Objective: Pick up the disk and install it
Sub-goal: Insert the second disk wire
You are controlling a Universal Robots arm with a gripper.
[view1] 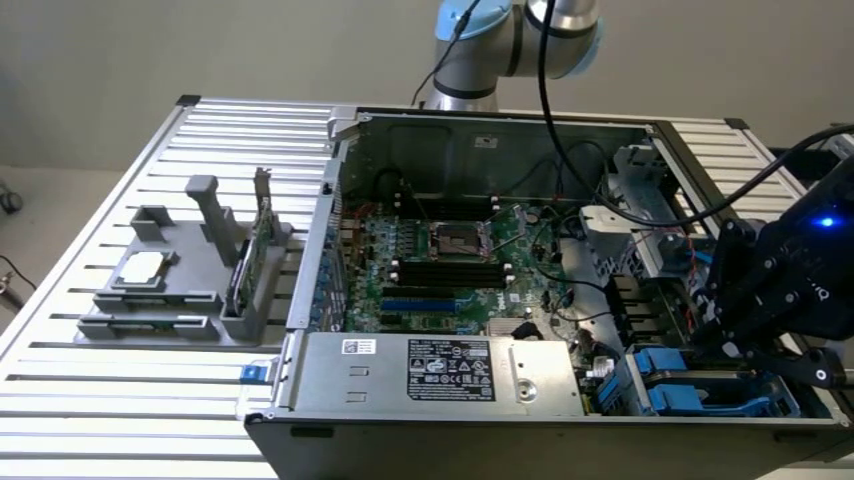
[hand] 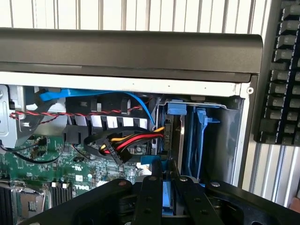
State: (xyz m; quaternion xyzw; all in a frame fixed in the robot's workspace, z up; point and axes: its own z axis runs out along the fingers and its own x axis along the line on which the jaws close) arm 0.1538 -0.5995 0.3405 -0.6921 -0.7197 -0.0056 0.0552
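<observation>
Slatted metal tabletop (view1: pixel 80 390) carries the open computer case (view1: pixel 400 425), and I have the gripper (hand: pixel 162 180) hanging over its drive-bay corner, at the exterior view's right. From the wrist camera I see the fingers (hand: pixel 149 197) drawn nearly together on a thin blue edge — the carrier of the disk (hand: pixel 167 199), pinched between them and running straight down from the fingertips, its long axis in line with the fingers. Directly beyond the tips sit the blue drive-bay rails (hand: pixel 201 140), upright and parallel to the held disk — so the disk stands edge-on in its slot, level with the carrier beside it as far as I can judge.
</observation>
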